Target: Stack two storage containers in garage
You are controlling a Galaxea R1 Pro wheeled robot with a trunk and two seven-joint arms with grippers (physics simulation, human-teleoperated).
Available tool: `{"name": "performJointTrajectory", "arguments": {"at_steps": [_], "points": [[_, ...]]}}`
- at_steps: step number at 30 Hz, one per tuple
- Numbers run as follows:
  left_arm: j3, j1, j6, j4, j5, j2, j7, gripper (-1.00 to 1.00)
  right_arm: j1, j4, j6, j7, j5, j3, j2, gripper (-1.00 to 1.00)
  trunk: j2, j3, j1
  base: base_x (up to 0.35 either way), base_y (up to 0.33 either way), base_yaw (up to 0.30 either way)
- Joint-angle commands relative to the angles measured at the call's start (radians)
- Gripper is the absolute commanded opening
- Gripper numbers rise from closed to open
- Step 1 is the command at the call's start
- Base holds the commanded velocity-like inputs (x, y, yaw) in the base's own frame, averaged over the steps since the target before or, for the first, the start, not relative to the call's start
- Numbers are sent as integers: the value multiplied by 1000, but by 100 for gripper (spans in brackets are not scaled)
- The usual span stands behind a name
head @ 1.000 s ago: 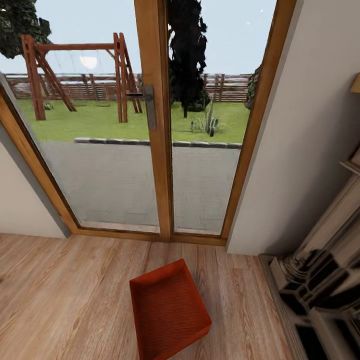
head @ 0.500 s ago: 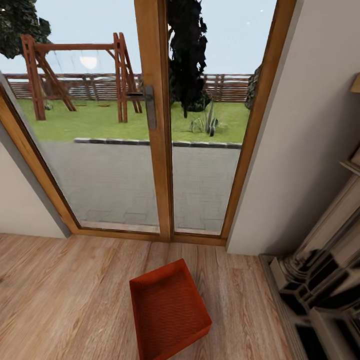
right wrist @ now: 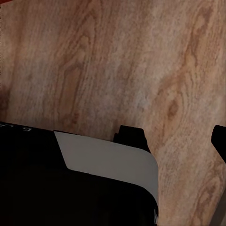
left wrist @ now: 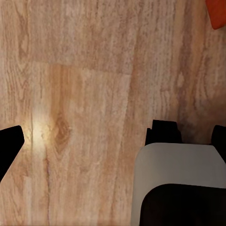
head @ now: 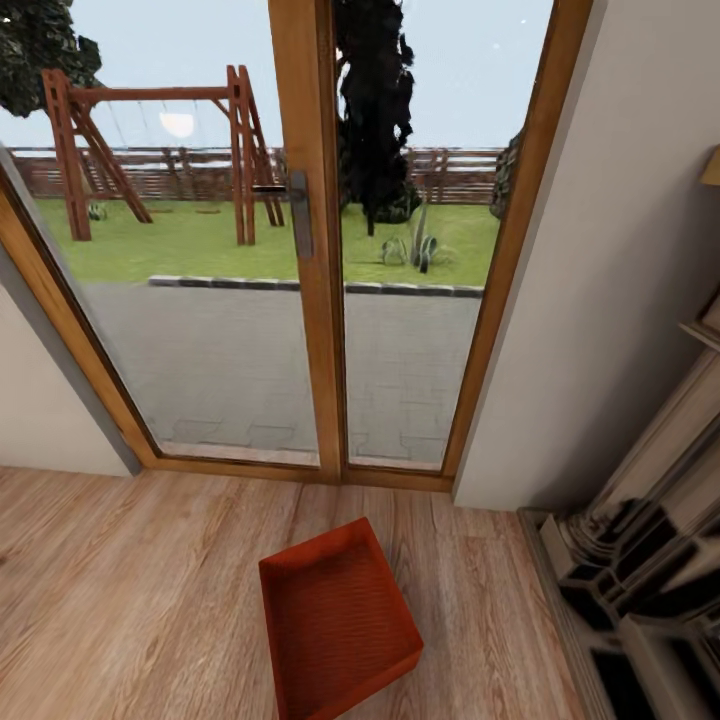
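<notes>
Just one orange bin (head: 338, 622) sits on wood floor (head: 130, 590) at 6 o'clock, below glass doors (head: 300, 250). Left tool (left wrist: 186, 134) and right tool (right wrist: 176, 136) both spread, empty.

Shallow orange-red open-top bin (head: 338, 622) is set on light wood-plank floor (head: 130, 590); wood-framed glass doors (head: 300, 250) at 12 o'clock, cabinet (head: 650, 560) at 3.

Beyond the far glass, a wooden swing frame (head: 150, 150) stands on grass at left. A dark tree (head: 375, 110) rises right of it, before a fence (head: 450, 172).
</notes>
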Motion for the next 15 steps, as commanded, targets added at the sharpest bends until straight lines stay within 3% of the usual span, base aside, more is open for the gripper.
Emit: {"name": "performJointTrajectory", "arguments": {"at_steps": [1,15], "points": [[-8,-1,-6,3,9,-1,0,100,0,0,-1,0,8,1,0,100,0,-1,0,0,0,0],[-8,-1,-11,2,8,-3,0,100,0,0,-1,0,8,1,0,100,0,-1,0,0,0,0]]}}
